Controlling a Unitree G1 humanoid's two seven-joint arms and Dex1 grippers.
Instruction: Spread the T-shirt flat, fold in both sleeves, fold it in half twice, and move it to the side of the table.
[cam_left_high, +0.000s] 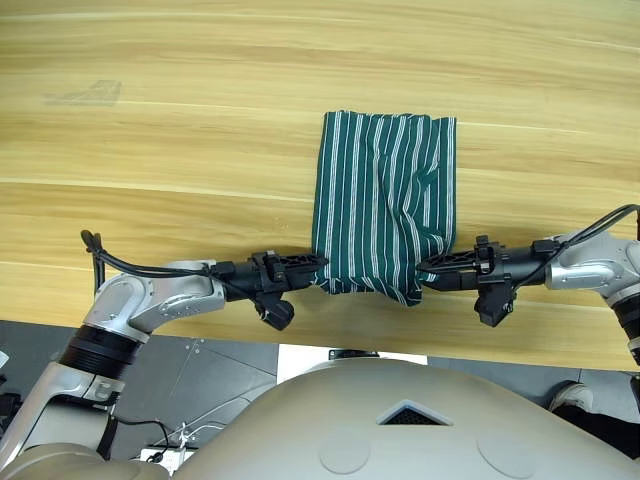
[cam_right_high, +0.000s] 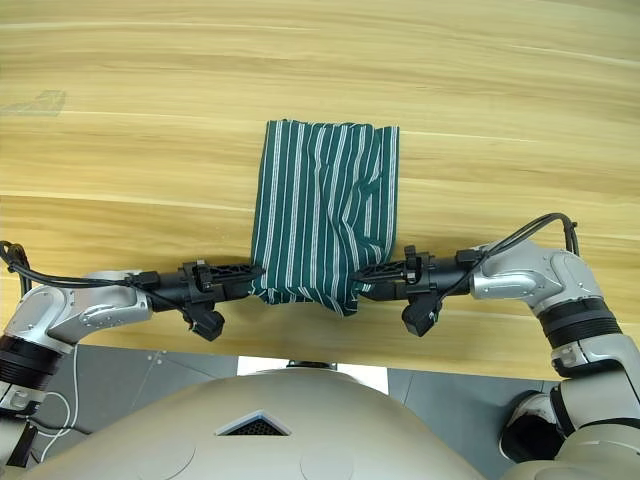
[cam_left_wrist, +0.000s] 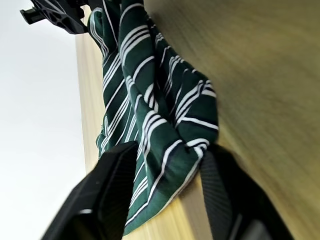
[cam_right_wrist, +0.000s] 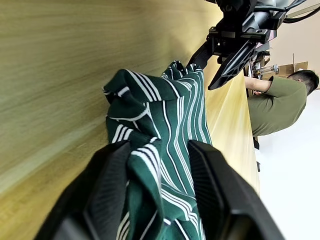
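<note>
The left end effector (cam_left_high: 318, 262) and right end effector (cam_left_high: 425, 268) each clench a near corner of the T-shirt (cam_left_high: 385, 200). Carrying both corners level to its far edge should fold it squarely.

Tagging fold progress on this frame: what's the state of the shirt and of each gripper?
T-shirt: folded into a narrow rectangle, flat on the table, near edge bunched at both corners.
Left gripper: shut on the T-shirt's near left corner.
Right gripper: shut on the T-shirt's near right corner.
</note>
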